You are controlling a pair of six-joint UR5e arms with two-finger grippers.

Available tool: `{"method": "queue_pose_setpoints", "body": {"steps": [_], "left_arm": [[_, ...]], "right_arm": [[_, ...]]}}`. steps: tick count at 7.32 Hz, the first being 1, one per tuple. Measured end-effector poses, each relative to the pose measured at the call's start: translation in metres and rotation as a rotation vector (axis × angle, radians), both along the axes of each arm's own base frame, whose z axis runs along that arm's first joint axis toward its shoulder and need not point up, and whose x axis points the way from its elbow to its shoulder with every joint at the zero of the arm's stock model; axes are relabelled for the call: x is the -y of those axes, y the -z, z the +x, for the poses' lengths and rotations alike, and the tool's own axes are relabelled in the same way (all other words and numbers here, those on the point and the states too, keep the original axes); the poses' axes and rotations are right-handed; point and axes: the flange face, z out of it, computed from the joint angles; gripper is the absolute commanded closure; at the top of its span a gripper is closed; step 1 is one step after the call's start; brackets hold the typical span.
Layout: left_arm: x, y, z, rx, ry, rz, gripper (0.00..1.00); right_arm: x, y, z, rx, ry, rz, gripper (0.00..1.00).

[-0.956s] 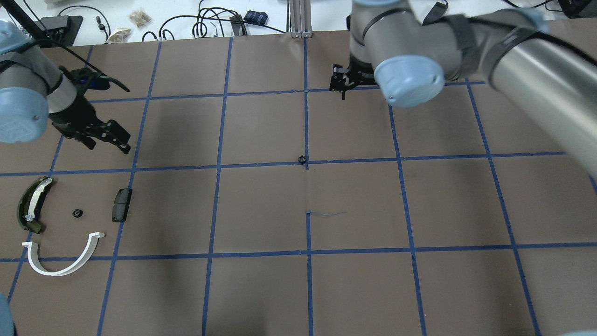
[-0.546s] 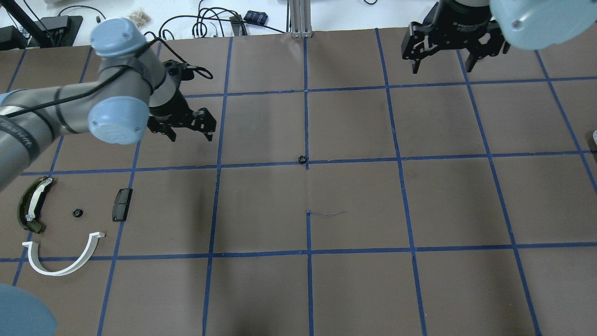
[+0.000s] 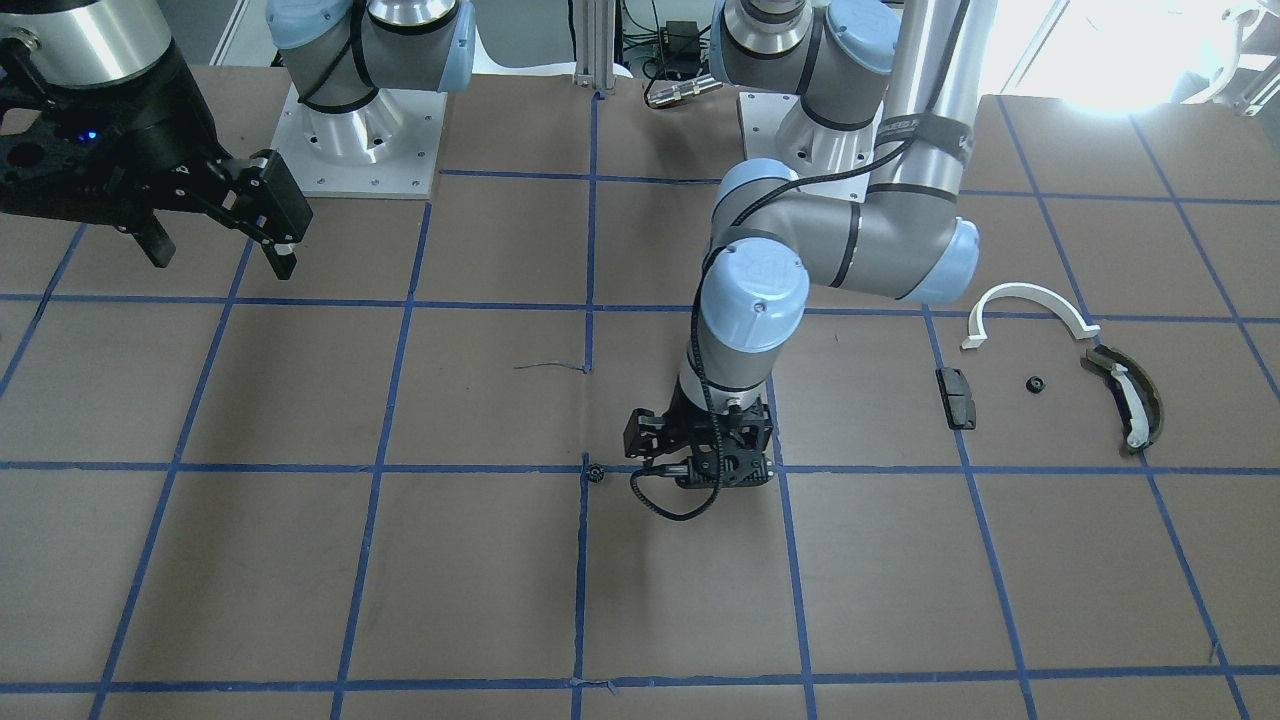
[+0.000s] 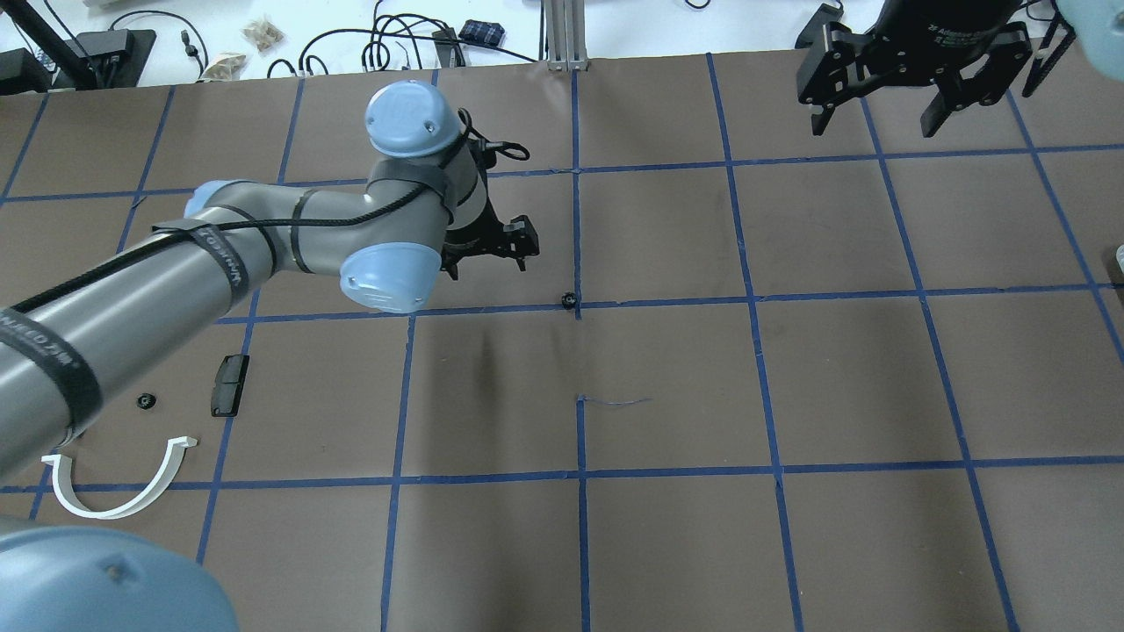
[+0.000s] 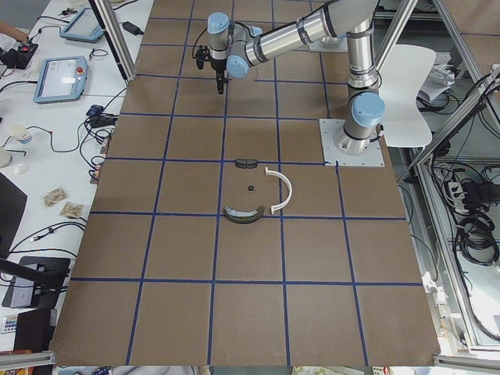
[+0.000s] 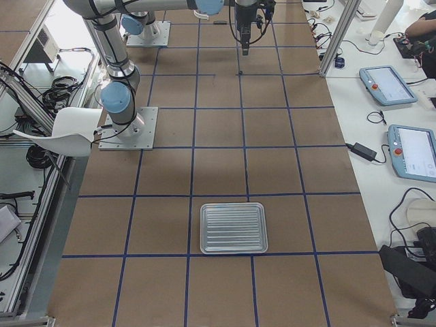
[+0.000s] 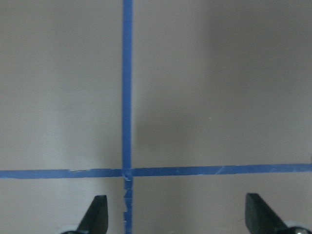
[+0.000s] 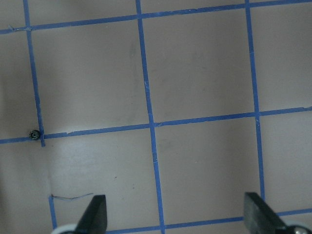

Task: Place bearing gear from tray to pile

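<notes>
Gear (image 4: pixel 568 301): a small dark toothed ring lying flat on the bench (image 4: pixel 667 544), on a tape crossing (image 4: pixel 577 306) near mid-bench. It is off the tray (image 6: pixel 234 227), which sits well apart at the bench end on the robot's right.

In the overhead view the gear lies at about 4 o'clock from the left tool (image 4: pixel 487 261), near it but not beneath it. The right tool (image 4: pixel 874 118) hangs well apart at about 2 o'clock from the gear, so the left arm is the nearer. Being round, the gear offers no long axis to align with.

Left tool: jaws spread wide with nothing between them, pointing down at the bench. Its wrist view shows only bare surface and tape between the fingertips (image 7: pixel 96 214), with the gear outside the frame.

Right tool: likewise wide open and empty; its wrist view shows the gear far off to one side.

The pile (image 4: pixel 145 402) lies at about 8 o'clock from the gear, on the left arm's side. The coming move probably calls for shifting the left tool toward 4 o'clock until the gear sits between the jaws.
</notes>
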Motion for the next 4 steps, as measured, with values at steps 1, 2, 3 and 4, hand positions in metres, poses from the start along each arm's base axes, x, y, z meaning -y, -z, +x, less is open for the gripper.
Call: {"method": "queue_pose_setpoints", "body": {"steps": [1, 2, 3, 4], "left_arm": [[0.002, 0.011, -0.028, -0.011, -0.006, -0.019, 0.00], [0.003, 0.019, -0.055, -0.011, 0.013, -0.024, 0.00], [-0.005, 0.030, -0.074, 0.002, 0.038, -0.011, 0.00], [-0.016, 0.043, -0.082, 0.015, 0.054, 0.011, 0.02]], "right_arm": [[-0.003, 0.009, 0.003, 0.014, -0.004, 0.019, 0.00], [-0.005, 0.018, 0.004, 0.020, -0.007, 0.035, 0.00], [-0.006, 0.022, 0.005, 0.023, -0.008, 0.043, 0.00], [-0.007, 0.024, 0.005, 0.025, -0.008, 0.046, 0.00]]}}
